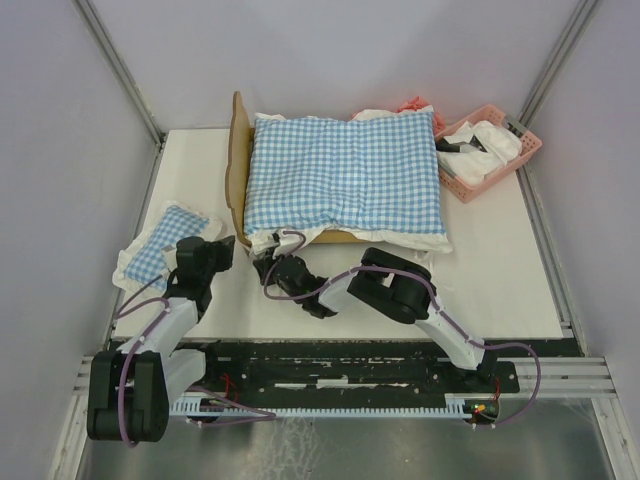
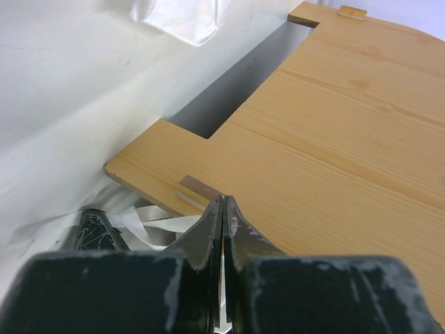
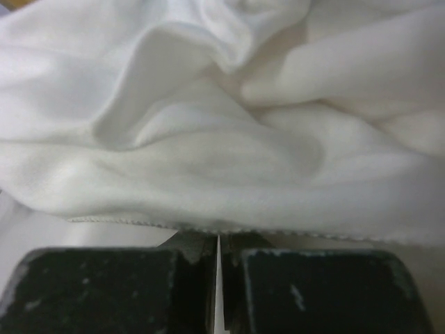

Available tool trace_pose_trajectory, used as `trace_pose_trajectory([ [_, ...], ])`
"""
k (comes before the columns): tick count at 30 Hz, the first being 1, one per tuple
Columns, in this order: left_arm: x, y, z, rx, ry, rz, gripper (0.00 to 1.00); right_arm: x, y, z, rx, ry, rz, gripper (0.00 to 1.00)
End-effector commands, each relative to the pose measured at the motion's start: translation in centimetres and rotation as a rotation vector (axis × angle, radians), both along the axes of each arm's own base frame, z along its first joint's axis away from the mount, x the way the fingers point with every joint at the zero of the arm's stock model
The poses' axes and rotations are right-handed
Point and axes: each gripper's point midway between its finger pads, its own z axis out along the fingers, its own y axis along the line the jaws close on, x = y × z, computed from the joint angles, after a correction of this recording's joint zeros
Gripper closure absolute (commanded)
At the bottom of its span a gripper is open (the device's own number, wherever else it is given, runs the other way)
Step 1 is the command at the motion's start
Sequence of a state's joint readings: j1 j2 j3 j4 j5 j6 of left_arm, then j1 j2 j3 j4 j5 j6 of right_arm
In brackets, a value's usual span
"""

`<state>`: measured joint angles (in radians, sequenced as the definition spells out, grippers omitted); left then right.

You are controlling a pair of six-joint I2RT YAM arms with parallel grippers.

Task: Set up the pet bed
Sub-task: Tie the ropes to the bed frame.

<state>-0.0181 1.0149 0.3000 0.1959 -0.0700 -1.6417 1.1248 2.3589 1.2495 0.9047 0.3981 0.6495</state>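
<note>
The pet bed stands mid-table, its light-wood headboard (image 1: 238, 160) on the left. A large blue-and-white checked cushion (image 1: 345, 180) with a white frill covers the bed. My left gripper (image 1: 230, 246) is shut with nothing in it. Its tips (image 2: 224, 203) are just short of the headboard's wooden face (image 2: 334, 139), near a lower corner. My right gripper (image 1: 266, 266) is at the cushion's near-left corner. Its jaws are almost together, and the frill's hem (image 3: 222, 174) lies over the tips and hides them, so they seem to pinch it.
A small checked pillow (image 1: 165, 240) lies at the table's left edge beside my left arm. A pink basket (image 1: 522, 150) holding white cloth stands at the back right. Grey walls close in the table on three sides.
</note>
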Motion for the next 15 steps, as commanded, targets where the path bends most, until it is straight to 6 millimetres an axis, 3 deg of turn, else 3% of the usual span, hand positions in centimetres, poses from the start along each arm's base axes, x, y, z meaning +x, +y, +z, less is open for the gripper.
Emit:
trace_pose_trajectory([
  [1,1.7,0.3,3.1,0.047,-0.104,0.002,0.97,-0.1,-0.7,-0.1,-0.023,0.009,-0.005,0.98],
  [8,2.2,0.6,5.5,0.11,-0.182,-0.006,0.97,0.7,-2.3,0.8,-0.069,-0.045,-0.045,0.98],
  [15,2.0,1.7,8.7,0.259,-0.301,0.007,0.97,3.1,-3.6,1.8,-0.115,-0.096,-0.052,0.98],
])
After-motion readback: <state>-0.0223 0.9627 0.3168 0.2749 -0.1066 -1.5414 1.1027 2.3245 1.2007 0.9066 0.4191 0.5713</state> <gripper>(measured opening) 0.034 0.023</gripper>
